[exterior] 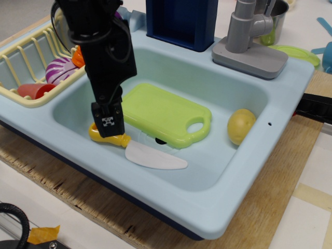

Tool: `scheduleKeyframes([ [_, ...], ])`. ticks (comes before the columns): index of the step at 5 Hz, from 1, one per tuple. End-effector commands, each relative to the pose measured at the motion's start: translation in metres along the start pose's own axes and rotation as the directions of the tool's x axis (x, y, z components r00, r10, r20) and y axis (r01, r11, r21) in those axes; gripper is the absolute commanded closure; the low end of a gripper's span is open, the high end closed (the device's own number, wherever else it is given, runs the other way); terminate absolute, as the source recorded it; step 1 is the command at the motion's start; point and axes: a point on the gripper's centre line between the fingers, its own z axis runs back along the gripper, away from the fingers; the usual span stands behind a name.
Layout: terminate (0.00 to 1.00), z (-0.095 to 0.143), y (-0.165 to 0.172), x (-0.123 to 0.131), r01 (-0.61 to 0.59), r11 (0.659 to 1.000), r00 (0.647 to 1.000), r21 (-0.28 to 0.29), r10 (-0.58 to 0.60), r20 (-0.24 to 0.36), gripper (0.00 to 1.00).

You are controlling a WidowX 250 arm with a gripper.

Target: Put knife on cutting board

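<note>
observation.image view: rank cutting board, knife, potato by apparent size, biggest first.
1. cutting board, clearly largest.
2. knife, narrower than the board; its yellow handle is partly hidden by the end effector.
3. potato, smallest.
All lie in the sink basin at similar depth, so the ranking looks reliable.

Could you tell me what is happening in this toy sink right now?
A black robot arm has its claw down over the yellow handle of a toy knife lying on the sink floor. The knife is not lifted, and its white blade lies beside the green cutting board, not on it. A potato sits to the right.
</note>
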Motion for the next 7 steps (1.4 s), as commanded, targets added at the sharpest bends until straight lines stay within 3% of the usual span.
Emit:
scheduleKeyframes([
  [1, 0.00, -0.012, 0.003, -0.006, -0.010, 1.000, 1.000, 0.001, 0.010, 0.019, 0.00],
  [4, 0.00, -0.047, 0.003, -0.012, -0.034, 0.999, 0.999, -0.042, 0.035, 0.030, 0.00],
  [5, 0.00, -0.047, 0.000, -0.013, -0.043, 0.999, 0.999, -0.033, 0.044, 0.022, 1.00],
  [6, 0.00, -0.037, -0.003, -0.012, -0.059, 0.998, 0.998, -0.032, 0.059, -0.019, 1.00],
  [7, 0.00, -0.015, -0.004, -0.005, -0.044, 0.999, 0.995, -0.017, 0.043, -0.091, 0.00],
])
